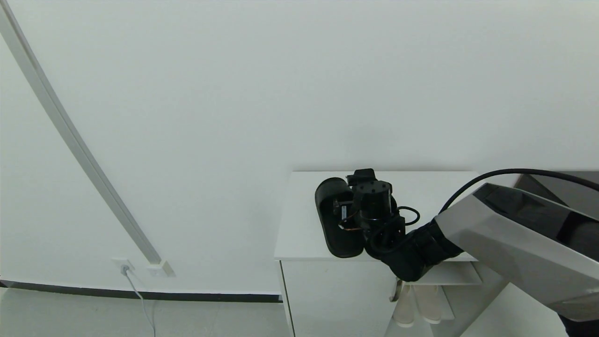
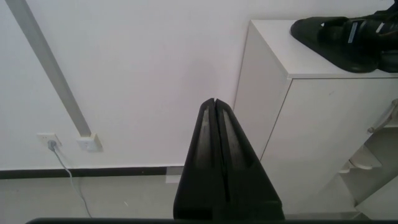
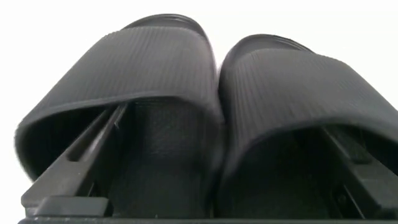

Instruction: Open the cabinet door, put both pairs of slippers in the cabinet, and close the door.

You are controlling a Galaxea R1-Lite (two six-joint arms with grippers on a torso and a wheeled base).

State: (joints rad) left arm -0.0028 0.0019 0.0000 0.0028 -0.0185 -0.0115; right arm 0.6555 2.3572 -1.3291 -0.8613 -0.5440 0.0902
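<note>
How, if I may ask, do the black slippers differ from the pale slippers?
The black slippers lie on top of the cabinet; the pale slippers sit inside it. The right gripper is tucked under the black slippers' straps; nothing touches the pale slippers. Both pairs lie side by side.
</note>
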